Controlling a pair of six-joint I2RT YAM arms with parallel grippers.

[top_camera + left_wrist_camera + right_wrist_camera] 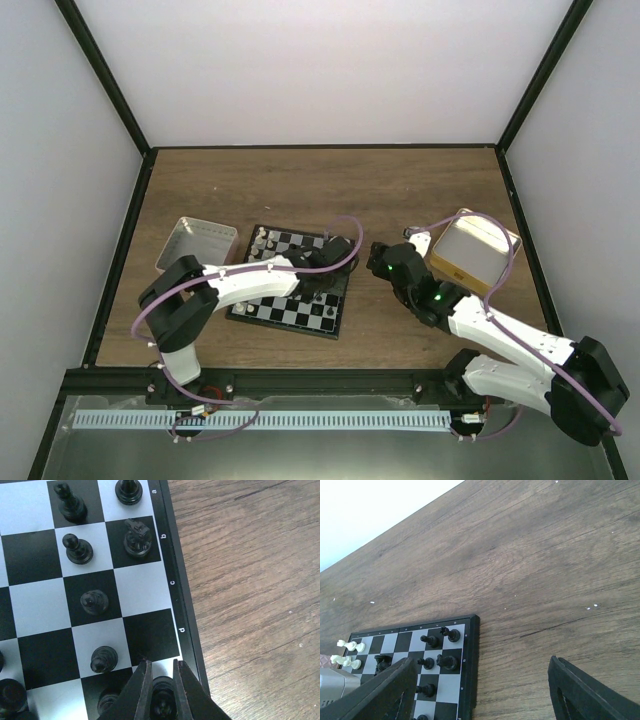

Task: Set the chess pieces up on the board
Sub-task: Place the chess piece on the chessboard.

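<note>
1. A shallow grey tin (197, 243) sits at the left of the worktop (300, 185), just beside the board's far-left corner. A strip of bare wood separates it from the left wall.
2. The board (283, 312) lies left of centre, slightly skewed to the worktop's near edge. In the top view the left arm (250, 280) crosses it and hides its middle squares.
3. The chess pieces (78, 550) are on the board. Black ones stand in the two rows along the lettered border, and a few white ones (262, 240) stand at the far-left corner. In the top view their kinds are too small to tell.
4. The left hand (161, 666) is over the board's right side, at the lettered border. It is clenched on a black piece (162, 702). That piece's base shows between the fingertips, but contact with the square cannot be judged.
5. Right of the border the wood is open.
6. The right hand (482, 672) is over bare wood between the board and the yellow tin (473, 250). It is released, its fingers spread wide around nothing.
7. The yellow tin stands near the right wall, and a cable crosses its right rim.
</note>
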